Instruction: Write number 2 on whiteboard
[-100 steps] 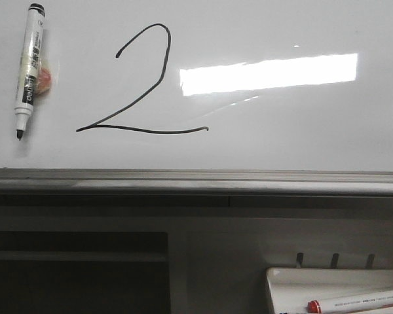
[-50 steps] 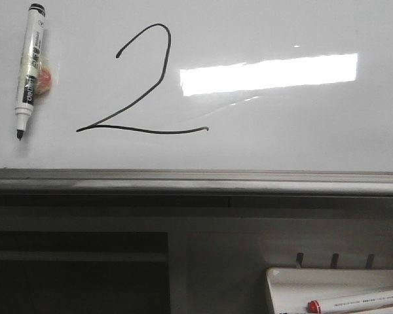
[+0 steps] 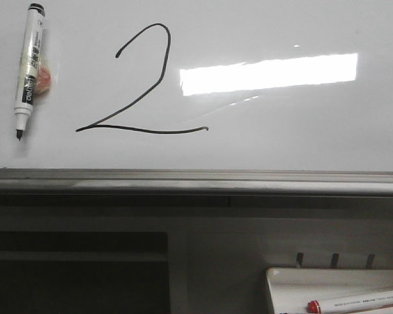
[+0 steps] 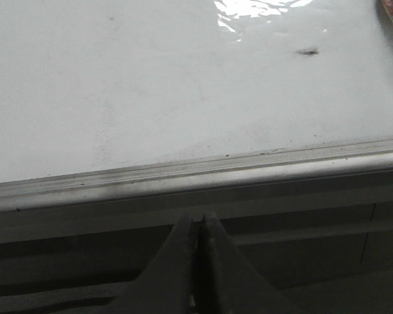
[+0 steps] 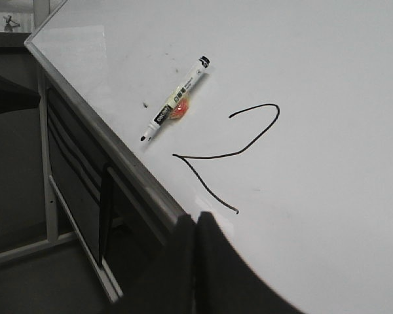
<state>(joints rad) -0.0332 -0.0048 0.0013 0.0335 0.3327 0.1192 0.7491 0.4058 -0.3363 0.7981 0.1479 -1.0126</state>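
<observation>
On glossy whiteboard point(image 3: 301, 131), thin hooked number 2 point(image 3: 143, 85)

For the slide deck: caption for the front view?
Finished number 2 on the whiteboard, uncapped black marker lying left of it.

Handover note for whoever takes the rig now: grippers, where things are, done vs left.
Left gripper: shut, empty, held off the board beyond its grey edge rail.
Right gripper: shut, empty, by the board's edge near the end of the figure's base stroke.
The whiteboard carries the number 2, complete: hooked top, diagonal, long base.
The black marker lies uncapped on the board left of the figure, tip toward the rail. A red-capped marker sits in the small white tray below.
Done: writing. Left: nothing visible, perhaps capping the black marker.
</observation>
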